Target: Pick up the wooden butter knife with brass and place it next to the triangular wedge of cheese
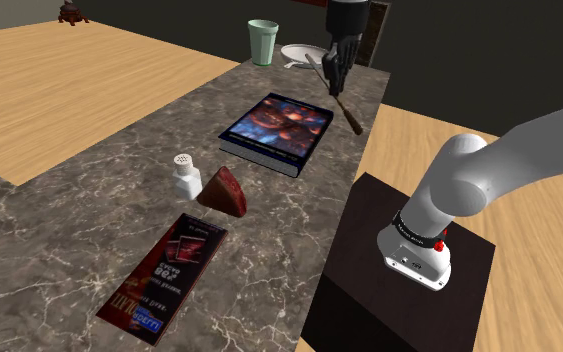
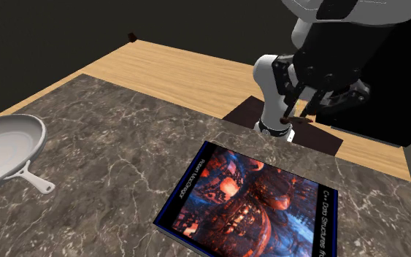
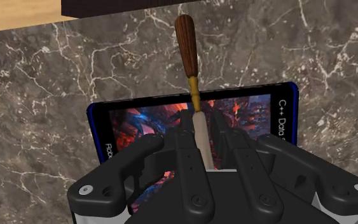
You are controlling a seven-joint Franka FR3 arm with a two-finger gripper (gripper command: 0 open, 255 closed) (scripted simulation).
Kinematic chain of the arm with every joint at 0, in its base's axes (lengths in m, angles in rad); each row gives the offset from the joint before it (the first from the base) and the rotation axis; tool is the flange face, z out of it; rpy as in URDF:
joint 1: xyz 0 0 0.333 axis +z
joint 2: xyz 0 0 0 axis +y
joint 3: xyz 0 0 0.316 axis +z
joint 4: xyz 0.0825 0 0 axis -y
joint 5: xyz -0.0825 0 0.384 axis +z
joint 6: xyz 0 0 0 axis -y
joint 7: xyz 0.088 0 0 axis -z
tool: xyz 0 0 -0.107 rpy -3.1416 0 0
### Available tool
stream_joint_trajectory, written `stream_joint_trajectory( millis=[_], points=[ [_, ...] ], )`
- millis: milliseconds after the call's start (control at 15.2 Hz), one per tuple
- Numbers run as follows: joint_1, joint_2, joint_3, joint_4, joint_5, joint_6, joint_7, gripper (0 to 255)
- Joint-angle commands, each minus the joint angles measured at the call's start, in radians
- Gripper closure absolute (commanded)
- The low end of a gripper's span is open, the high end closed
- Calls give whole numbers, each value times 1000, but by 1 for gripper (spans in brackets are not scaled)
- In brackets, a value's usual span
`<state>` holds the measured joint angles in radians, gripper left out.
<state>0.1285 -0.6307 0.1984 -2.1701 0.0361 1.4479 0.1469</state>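
Note:
My black gripper (image 1: 337, 72) hangs above the far end of the marble counter (image 1: 89, 230), shut on the butter knife (image 1: 347, 108). The knife slants down out of the fingers, its dark brown wooden handle (image 3: 185, 38) and brass collar (image 3: 194, 95) lowest. In the wrist view the pale blade (image 3: 199, 137) is clasped between the two fingers (image 3: 185, 143), above the book's edge. The second exterior view has the gripper (image 2: 304, 109) with the handle tip (image 2: 296, 117) poking out. The cheese wedge (image 1: 224, 192), reddish brown, lies mid-counter, well apart from the gripper.
A dark picture-covered book (image 1: 277, 130) lies between gripper and cheese. A white shaker (image 1: 184, 175) stands beside the cheese; a flat red packet (image 1: 164, 275) lies nearer the front. A green cup (image 1: 262, 42) and white pan (image 2: 6, 153) sit at the far end. The dark stand (image 1: 399, 270) adjoins the counter.

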Motion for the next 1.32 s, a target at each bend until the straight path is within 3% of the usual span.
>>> stream_joint_trajectory(
  millis=[0, 726, 1188, 1254],
  points=[
    [16, -11, 38, 6, 29, -17, 48, 255],
    [80, 31, 268, 93, 177, -39, 323, 255],
    [92, 142, 451, 224, 234, -30, 531, 255],
    [93, 138, 453, 208, 236, -17, 529, 255]
  ],
)
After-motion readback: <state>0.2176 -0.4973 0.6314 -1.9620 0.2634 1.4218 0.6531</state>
